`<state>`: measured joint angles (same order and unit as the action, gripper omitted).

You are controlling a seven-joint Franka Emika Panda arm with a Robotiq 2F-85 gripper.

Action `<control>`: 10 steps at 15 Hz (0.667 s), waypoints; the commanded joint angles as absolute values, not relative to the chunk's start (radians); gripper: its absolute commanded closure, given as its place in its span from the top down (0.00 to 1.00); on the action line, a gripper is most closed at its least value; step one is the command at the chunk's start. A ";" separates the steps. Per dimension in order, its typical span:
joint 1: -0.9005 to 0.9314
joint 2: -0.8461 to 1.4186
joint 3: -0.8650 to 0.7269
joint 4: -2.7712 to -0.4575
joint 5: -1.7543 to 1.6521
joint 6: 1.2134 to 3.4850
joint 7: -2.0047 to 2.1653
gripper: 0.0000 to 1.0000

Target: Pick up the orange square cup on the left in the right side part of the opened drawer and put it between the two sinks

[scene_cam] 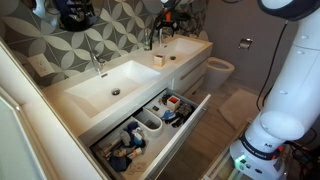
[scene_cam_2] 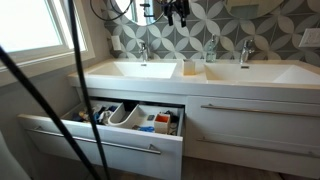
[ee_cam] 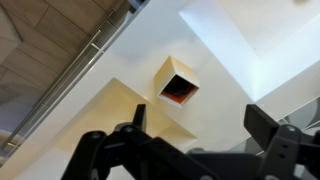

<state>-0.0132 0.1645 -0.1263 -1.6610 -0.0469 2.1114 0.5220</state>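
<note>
Patterned tiles back the two sinks (scene_cam: 105,88) in an exterior view; the orange square cup (scene_cam: 158,60) stands between them, the opened drawer (scene_cam: 150,125) near. In an exterior view, the gripper (scene_cam_2: 178,12) hangs above. Wrist view: jaws spread, empty, cup upright below.

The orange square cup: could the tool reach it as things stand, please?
Probably yes: the orange square cup stands alone on the white countertop, and the open tool hangs above it with nothing between.

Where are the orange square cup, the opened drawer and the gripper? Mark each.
orange square cup (ee_cam: 176,82), wrist view, on its open top.
opened drawer (scene_cam_2: 100,155), in an exterior view, on its flat white front.
gripper (ee_cam: 198,118), wrist view, midway between its open fingertips.
</note>
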 commanded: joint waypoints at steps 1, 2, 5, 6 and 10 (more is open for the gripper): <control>0.006 -0.060 -0.075 -1.894 -0.065 2.143 0.389 1.00; 0.007 -0.097 -0.061 -1.928 -0.054 2.142 0.343 1.00; 0.010 -0.206 -0.032 -2.029 -0.030 2.140 0.195 1.00; 0.011 -0.228 -0.032 -2.051 -0.013 2.139 0.135 1.00; 0.000 -0.205 -0.018 -2.014 -0.033 2.108 0.167 1.00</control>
